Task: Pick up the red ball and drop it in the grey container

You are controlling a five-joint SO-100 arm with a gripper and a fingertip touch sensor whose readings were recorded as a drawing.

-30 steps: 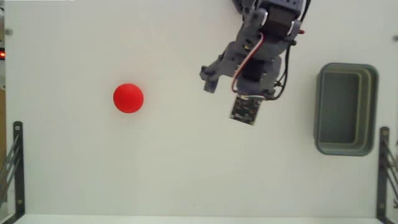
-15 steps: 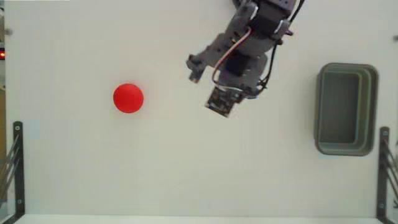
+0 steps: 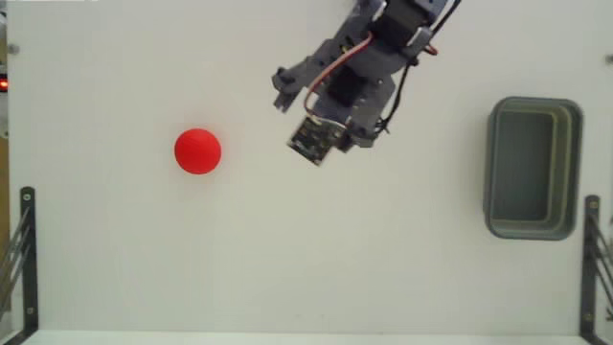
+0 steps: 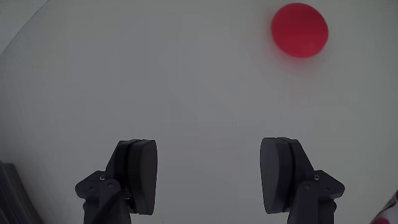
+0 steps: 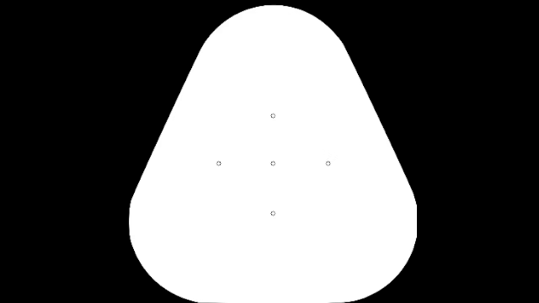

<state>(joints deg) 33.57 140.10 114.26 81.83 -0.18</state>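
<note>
In the fixed view the red ball (image 3: 197, 150) lies alone on the white table (image 3: 287, 259), well to the left of the gripper (image 3: 287, 120) and clear of everything, so nothing blocks a reach for it. In the wrist view the ball (image 4: 299, 30) sits ahead of the fingers and off to the right, not centred between them, which suggests the arm needs to turn a little more before it lines up. The gripper (image 4: 208, 171) is spread wide with nothing between its two dark pads (image 4: 142, 168), a width that looks ample for the ball, and it hangs above the table, not touching it. Farther right, well apart on the gripper's other side in the fixed view, the grey container (image 3: 533, 168) stands upright and empty, its hollow open upward to take the drop. The pick-up is not yet begun.
</note>
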